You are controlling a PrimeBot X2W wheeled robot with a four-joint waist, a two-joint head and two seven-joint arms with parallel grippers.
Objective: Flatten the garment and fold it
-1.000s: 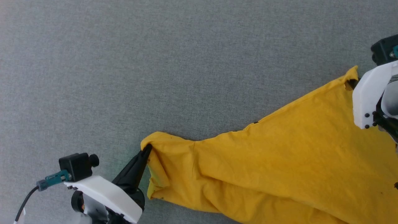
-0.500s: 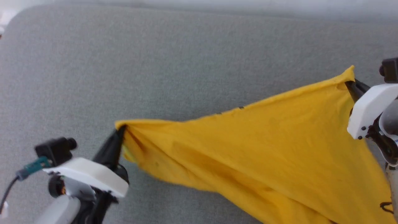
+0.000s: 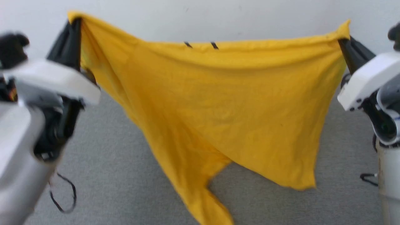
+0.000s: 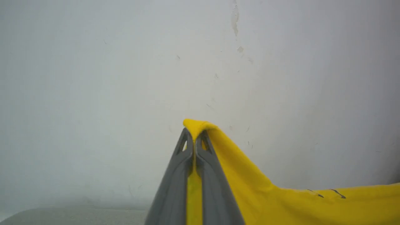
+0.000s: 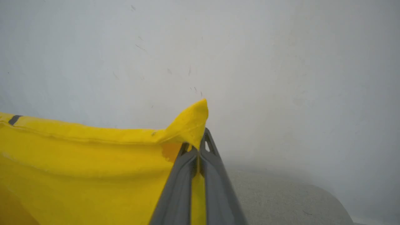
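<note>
The garment (image 3: pixel 212 103), a bright yellow T-shirt, hangs spread in the air between my two grippers above the grey surface. Its plain side faces me, with two short black strokes at the top edge. My left gripper (image 3: pixel 73 26) is shut on its upper left corner (image 4: pixel 195 125). My right gripper (image 3: pixel 343 39) is shut on the upper right corner (image 5: pixel 195 120). The top edge runs taut between them; the lower part droops in a point toward the bottom middle. In both wrist views, yellow cloth (image 4: pixel 194 187) is pinched between the grey fingers.
A grey fabric-covered surface (image 3: pixel 118 175) lies below the hanging cloth. A white wall (image 3: pixel 200 15) stands behind it, with small scuffs (image 4: pixel 234 18). A black cable loop (image 3: pixel 62 197) dangles under my left arm.
Both grippers have lifted the garment off the grey surface and stretched it out in the air. The head camera has tilted up, so the wall now shows. The right gripper closed on its corner.
</note>
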